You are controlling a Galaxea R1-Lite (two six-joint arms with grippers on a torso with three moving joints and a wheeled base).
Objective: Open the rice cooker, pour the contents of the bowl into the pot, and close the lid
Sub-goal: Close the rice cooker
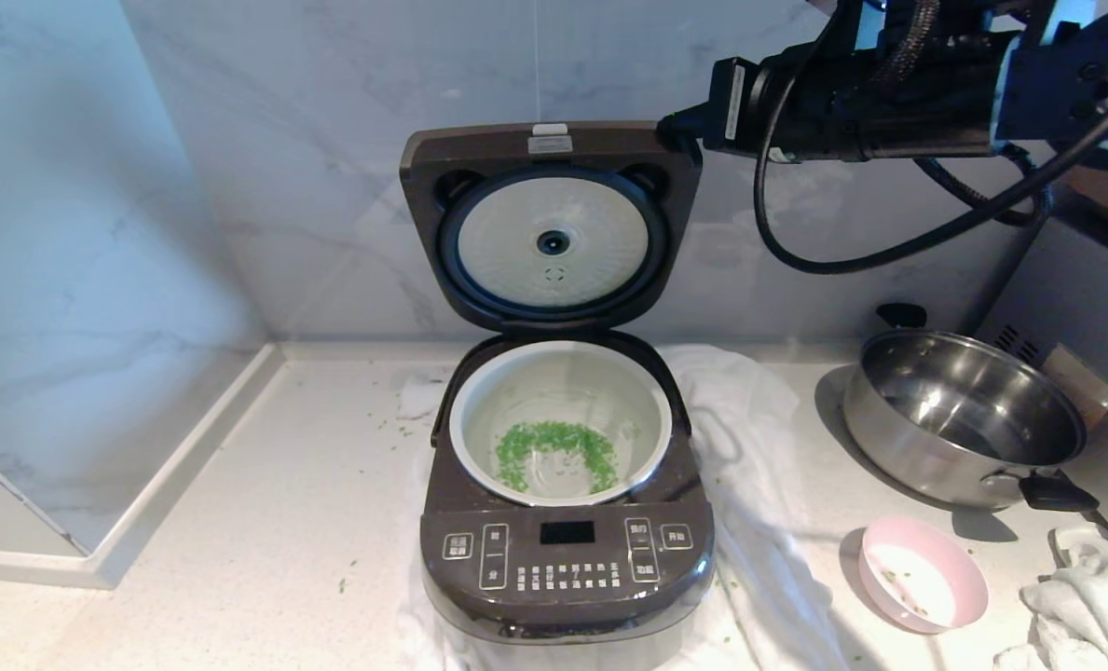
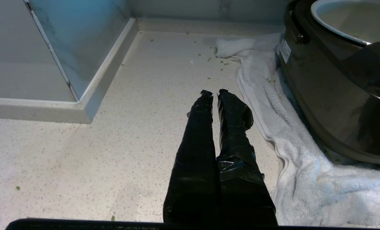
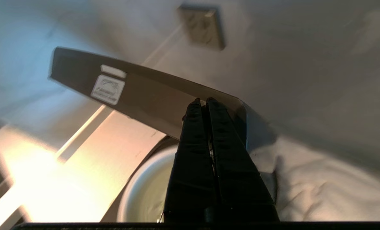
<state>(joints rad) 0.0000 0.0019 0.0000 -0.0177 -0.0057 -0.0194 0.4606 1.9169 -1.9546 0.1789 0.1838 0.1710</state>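
Right gripper (image 3: 202, 100), fingers pressed together and empty, sits at the upper right corner of the raised lid (image 1: 551, 228). Pot (image 1: 561, 424) holds green contents (image 1: 555, 454). Open counter (image 1: 237, 522) lies left.

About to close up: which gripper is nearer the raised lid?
Right. The right gripper, shut, is up at the top right corner of the lid. The left gripper is low over the counter to the left of the rice cooker.

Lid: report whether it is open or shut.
Open. The lid stands upright behind the pot, its silvery inner plate facing forward; the right gripper, shut, is at its top corner.
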